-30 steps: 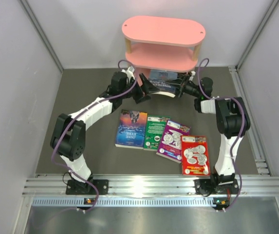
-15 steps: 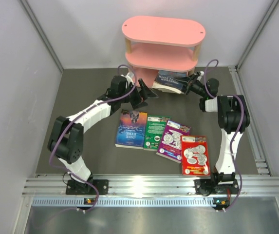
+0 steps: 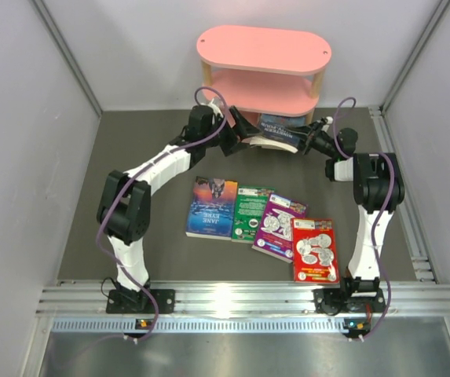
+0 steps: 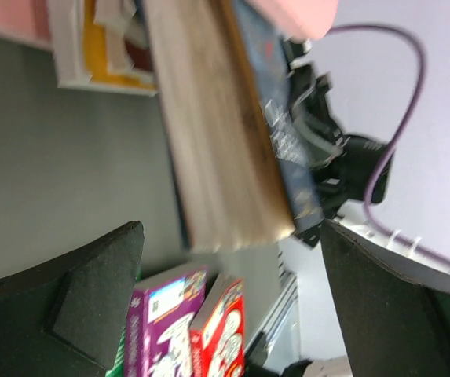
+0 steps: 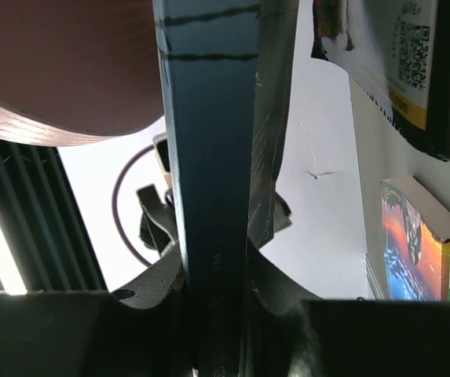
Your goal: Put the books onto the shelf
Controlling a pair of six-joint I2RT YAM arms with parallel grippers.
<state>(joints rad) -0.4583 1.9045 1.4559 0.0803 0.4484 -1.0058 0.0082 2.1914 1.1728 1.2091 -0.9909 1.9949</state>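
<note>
Four books [image 3: 252, 214] are being left flat in a row on the near table [image 3: 130, 141]. Farther back, a dark blue book [image 3: 276, 133] is being clamped by its spine in the right gripper [image 3: 309, 142], its jaws narrow, partly under the pink shelf [image 3: 264, 47]. The left gripper [image 3: 238, 131] is being held wide open at the book's page edge, gripping nothing.

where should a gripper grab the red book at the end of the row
Probably the right long edge, coming from the right: the red book lies flat with that side free, while the purple book crowds its left edge.
</note>
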